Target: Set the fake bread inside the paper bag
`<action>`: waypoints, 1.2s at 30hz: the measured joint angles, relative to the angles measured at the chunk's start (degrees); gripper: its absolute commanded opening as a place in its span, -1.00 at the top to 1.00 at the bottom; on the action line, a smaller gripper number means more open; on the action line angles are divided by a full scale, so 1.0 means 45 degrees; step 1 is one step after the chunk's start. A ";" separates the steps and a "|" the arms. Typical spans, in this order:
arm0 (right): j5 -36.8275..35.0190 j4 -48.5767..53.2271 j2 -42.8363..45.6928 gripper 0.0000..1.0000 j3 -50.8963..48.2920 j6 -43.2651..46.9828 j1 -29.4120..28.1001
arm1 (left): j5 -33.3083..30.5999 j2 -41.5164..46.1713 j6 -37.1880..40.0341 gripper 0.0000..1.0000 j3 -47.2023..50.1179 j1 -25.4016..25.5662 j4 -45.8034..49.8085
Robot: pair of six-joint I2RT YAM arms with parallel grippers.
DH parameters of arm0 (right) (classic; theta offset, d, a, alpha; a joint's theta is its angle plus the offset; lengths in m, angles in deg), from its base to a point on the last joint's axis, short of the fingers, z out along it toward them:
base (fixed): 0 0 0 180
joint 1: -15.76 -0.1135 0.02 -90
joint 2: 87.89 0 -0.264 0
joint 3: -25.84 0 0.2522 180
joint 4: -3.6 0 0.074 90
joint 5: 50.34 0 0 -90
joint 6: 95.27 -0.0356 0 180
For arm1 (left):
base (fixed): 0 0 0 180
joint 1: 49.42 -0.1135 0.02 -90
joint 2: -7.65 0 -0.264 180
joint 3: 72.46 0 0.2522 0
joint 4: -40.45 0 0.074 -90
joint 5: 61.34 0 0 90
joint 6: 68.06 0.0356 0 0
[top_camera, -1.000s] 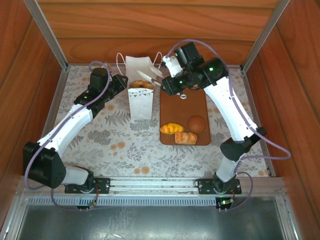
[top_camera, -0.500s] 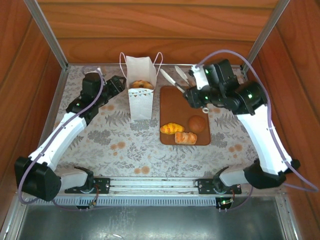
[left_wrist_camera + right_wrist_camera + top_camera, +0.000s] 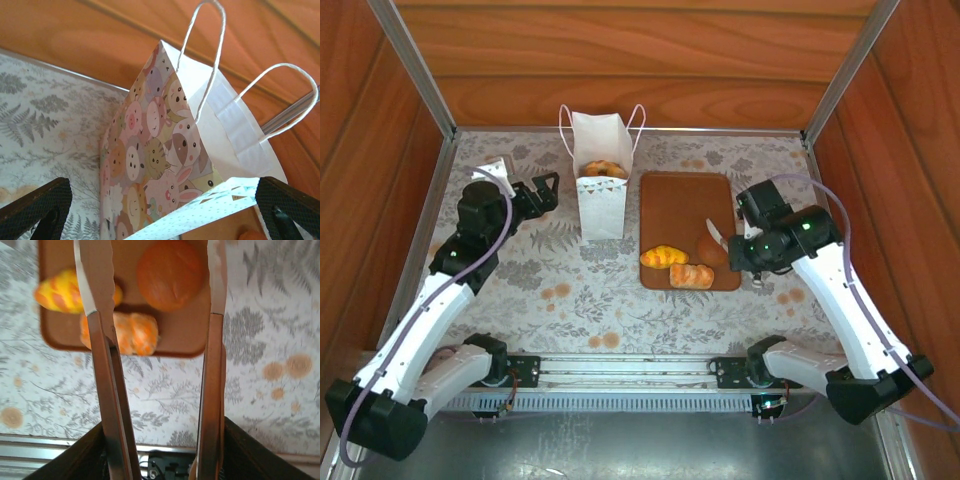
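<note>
Looking over the flower-patterned surface [image 3: 550, 300], you have the flat brown tray [image 3: 685, 195] lying right of the middle, closer to the far edge than the near one; the paper bag [image 3: 602, 205] stands upright just beside the tray's left edge, near the far edge of the surface, mouth open and cord handles up; in the left wrist view its side wall carries cartoon animal faces. Your left gripper [image 3: 540, 192] hangs left of the bag, apart from it, jaws spread wide and holding nothing; your right gripper [image 3: 744, 250] sits over the tray's right edge, clamped on a pair of metal tongs [image 3: 105, 355], whose two arms stand apart with nothing pinched between them. Of the fake bread [image 3: 691, 276], one golden piece [image 3: 603, 169] lies inside the bag at its mouth; three lie at the tray's near end: a round dark bun [image 3: 170, 272] toward the near right corner, seen between the tong arms, though you cannot tell whether they touch it; an orange-brown roll [image 3: 137, 332] by the near edge; a yellow croissant [image 3: 663, 256] just left of the bun.
</note>
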 measured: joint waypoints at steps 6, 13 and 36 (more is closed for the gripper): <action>0.0520 -0.0379 -0.0437 -0.18 -0.1180 -0.0107 0.0534 | -0.0223 0.0797 0.0729 -1.00 0.0423 0.0000 -0.0423; 0.1054 -0.1088 -0.1515 -0.23 -0.1472 -0.0102 0.0811 | -0.0325 0.0631 0.1209 -1.00 0.0491 0.0000 -0.0631; 0.1583 -0.2181 -0.3395 -0.30 -0.1841 0.0204 0.1462 | -0.0627 -0.0058 0.1919 -1.00 0.0491 0.0000 -0.0636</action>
